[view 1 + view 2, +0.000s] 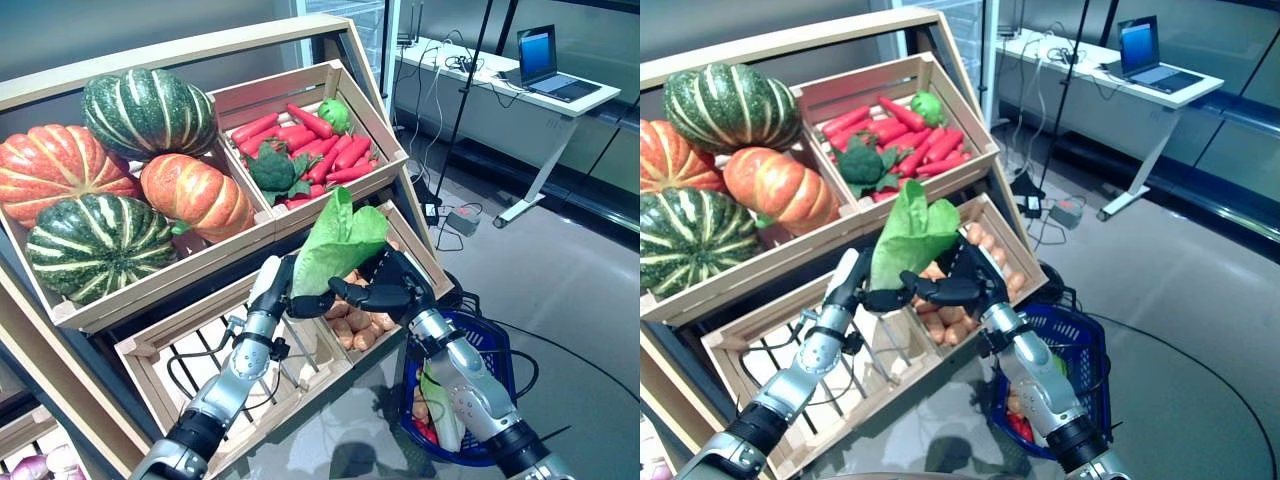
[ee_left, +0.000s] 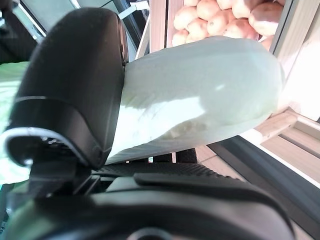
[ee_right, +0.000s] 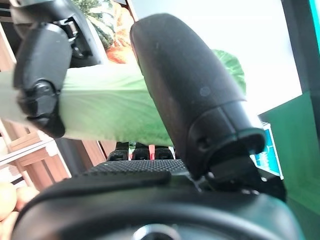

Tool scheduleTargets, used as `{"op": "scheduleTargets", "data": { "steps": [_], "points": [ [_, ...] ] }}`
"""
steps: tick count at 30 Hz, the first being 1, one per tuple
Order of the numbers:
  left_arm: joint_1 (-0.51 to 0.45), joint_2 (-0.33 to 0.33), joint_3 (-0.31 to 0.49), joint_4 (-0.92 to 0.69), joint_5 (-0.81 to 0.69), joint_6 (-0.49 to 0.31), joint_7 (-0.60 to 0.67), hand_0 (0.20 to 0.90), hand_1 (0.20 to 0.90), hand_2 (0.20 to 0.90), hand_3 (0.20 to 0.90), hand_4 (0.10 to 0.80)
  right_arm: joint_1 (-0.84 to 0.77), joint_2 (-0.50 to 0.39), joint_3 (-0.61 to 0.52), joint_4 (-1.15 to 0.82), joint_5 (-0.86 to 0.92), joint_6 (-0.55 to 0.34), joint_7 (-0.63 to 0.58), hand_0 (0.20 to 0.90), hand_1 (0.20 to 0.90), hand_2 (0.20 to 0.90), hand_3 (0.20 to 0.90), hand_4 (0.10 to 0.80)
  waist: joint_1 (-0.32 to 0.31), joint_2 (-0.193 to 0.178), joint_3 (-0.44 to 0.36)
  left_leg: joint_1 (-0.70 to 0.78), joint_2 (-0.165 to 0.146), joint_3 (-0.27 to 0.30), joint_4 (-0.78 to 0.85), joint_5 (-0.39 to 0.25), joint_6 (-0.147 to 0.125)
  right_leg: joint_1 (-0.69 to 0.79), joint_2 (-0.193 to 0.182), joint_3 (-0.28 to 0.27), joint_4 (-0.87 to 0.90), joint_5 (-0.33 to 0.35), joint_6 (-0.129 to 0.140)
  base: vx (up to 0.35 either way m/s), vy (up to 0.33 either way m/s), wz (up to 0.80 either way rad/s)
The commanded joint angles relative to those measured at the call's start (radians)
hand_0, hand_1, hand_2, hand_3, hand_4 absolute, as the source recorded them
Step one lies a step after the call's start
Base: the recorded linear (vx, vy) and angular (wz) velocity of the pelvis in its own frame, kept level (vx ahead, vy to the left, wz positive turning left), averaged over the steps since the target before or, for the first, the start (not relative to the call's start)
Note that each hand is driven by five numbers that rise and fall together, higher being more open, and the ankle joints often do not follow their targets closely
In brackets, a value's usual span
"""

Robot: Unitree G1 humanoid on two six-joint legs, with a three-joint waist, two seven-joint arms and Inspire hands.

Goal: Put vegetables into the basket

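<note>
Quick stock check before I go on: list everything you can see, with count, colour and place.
pumpkins: four, two green striped, two orange, upper left crate
carrots: many, red, upper right crate
broccoli: one, dark green, same crate
potatoes: many, tan, lower right crate
lettuce leaf: one, light green, held up in the left hand
basket: one, blue, on the floor at right, vegetables inside
laptop: one, open, on the white desk behind
left hand: shut on the leaf
right hand: open at the leaf

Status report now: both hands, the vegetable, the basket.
Left hand shut on the cabbage, right hand open at it. Cabbage upright before the crates. Blue basket below right arm; nothing between.
</note>
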Motion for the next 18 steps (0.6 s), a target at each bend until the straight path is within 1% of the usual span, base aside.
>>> {"op": "scheduleTargets", "data": {
  "steps": [1,3,6,10,12,18],
  "points": [
    [-0.175,0.015,-0.007,-0.014,0.030,-0.077,0.050,0.300,0.300,0.300,0.300,0.400,-0.137,0.084,-0.013,-0.113,0.001,-0.090,-0.017,0.900,0.900,0.900,0.900,0.800,-0.007,-0.027,-0.071,-0.006,-0.047,-0.012,0.009,-0.099,0.026,0.019,0.024,0.010,0.016,-0.082,-0.040,0.000,0.000,0.00],
    [-0.171,0.014,-0.012,-0.016,0.032,-0.081,0.042,0.300,0.300,0.300,0.300,0.400,-0.141,0.083,-0.012,-0.117,0.000,-0.086,-0.025,0.900,0.900,0.900,0.900,0.800,-0.004,-0.028,-0.075,-0.002,-0.047,-0.014,0.004,-0.097,0.025,0.023,0.024,0.009,0.010,-0.080,-0.040,0.000,0.000,0.00],
    [-0.175,0.013,-0.033,-0.016,0.084,-0.105,0.045,0.300,0.300,0.300,0.300,0.400,-0.148,0.084,-0.010,-0.116,0.022,-0.088,-0.034,0.900,0.900,0.900,0.900,0.800,-0.001,-0.030,-0.077,-0.001,-0.046,-0.015,0.001,-0.095,0.025,0.027,0.024,0.007,0.004,-0.077,-0.040,0.000,0.000,0.00],
    [-0.185,0.016,-0.053,-0.024,0.088,-0.118,0.041,0.300,0.300,0.300,0.300,0.400,-0.158,0.088,-0.010,-0.114,0.038,-0.092,-0.034,0.900,0.900,0.900,0.900,0.800,0.002,-0.032,-0.076,-0.001,-0.046,-0.019,0.001,-0.095,0.024,0.028,0.024,0.005,0.005,-0.076,-0.039,0.000,0.000,0.00],
    [-0.188,0.013,-0.066,-0.025,0.097,-0.140,0.050,0.300,0.300,0.300,0.300,0.400,-0.162,0.096,-0.005,-0.111,0.032,-0.079,-0.043,0.900,0.900,0.900,0.900,0.800,0.004,-0.034,-0.076,-0.002,-0.047,-0.021,0.001,-0.096,0.025,0.028,0.023,0.005,0.004,-0.076,-0.039,0.000,0.000,0.00],
    [-0.188,0.016,-0.075,-0.054,0.094,-0.168,0.050,0.300,0.300,0.300,0.300,0.400,-0.160,0.101,0.005,-0.084,0.084,-0.041,-0.042,0.900,0.900,0.900,0.900,0.800,0.010,-0.039,-0.080,0.000,-0.049,-0.026,0.001,-0.098,0.025,0.035,0.021,0.003,-0.007,-0.071,-0.039,0.000,0.000,0.00]
  ]
}}
